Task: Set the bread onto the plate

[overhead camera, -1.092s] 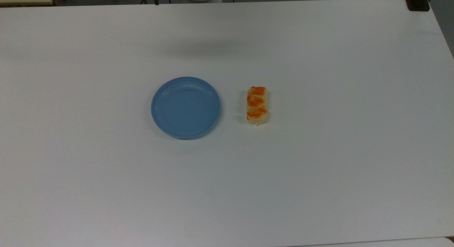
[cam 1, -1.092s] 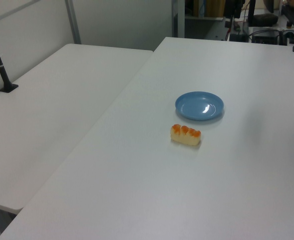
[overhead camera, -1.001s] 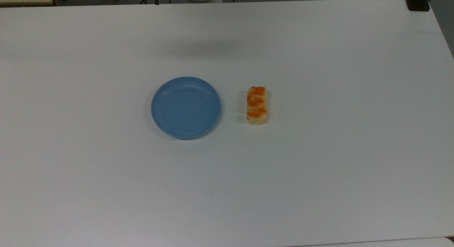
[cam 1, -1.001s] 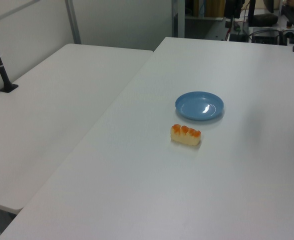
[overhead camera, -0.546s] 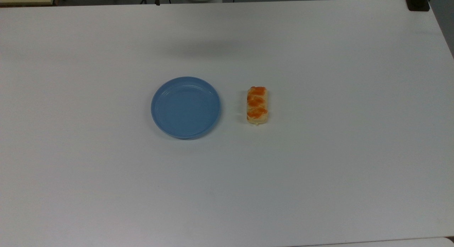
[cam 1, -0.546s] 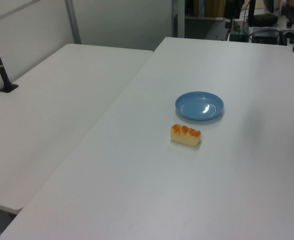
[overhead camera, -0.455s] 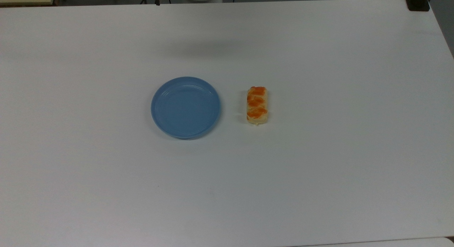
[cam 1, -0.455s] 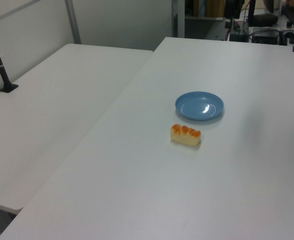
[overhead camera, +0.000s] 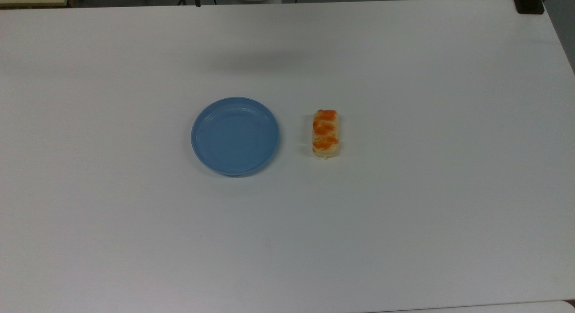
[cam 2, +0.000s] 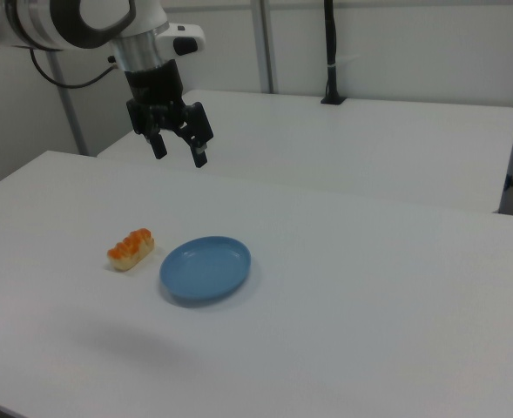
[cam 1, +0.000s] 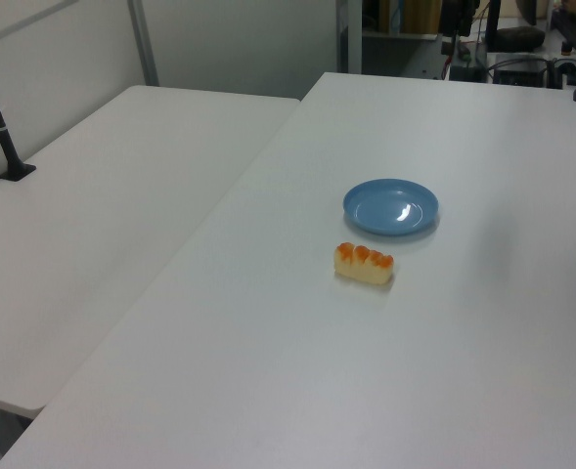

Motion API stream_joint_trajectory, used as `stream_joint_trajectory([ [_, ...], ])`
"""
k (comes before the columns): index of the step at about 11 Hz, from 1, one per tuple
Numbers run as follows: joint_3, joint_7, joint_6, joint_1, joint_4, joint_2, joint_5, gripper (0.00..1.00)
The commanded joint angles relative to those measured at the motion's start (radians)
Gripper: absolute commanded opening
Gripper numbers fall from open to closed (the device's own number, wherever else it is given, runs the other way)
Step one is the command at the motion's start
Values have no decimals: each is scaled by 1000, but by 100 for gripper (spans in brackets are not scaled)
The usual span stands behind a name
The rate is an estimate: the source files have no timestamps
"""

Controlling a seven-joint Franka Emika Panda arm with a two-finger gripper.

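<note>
Pincer: the black two-finger pincer [cam 2: 178,148] hangs from the white arm, high above the white worktop [cam 2: 369,287], fingers spread apart and pointing down, nothing between them. It looks set to admit the loaf across its narrow width.
Pincer position: in the right view it sits above and behind both task things, well apart from them, so the approach has not yet reached grasp height.
Bread: the small oblong pale-yellow loaf with orange-brown glazed patches [overhead camera: 325,134] lies flat on the worktop, glazed side up, just beside the plate, on the top view's right of it, not touching it [cam 2: 131,248].
Bread orientation: its long axis runs up-down in the top view, leaving both long sides free for the fingers to close on.
Plate: the round light-blue shallow plastic plate [overhead camera: 235,136] sits upright and empty near the worktop's middle [cam 1: 390,206], so anywhere inside the raised rim can take the loaf.
Step in hand: likely the descent toward the bread; the short sideways carry to the plate is still to do.
</note>
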Motion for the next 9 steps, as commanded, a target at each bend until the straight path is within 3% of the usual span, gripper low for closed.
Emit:
stream_joint_trajectory([
  [1,-22,-60,52,13,-11,-2,15,100],
  [3,-25,-249,62,10,-13,-2,15,100],
  [4,-23,-273,48,13,-14,1,13,100],
  [7,1,-246,31,25,-31,15,12,100],
  [9,73,-244,60,30,-44,73,12,100],
])
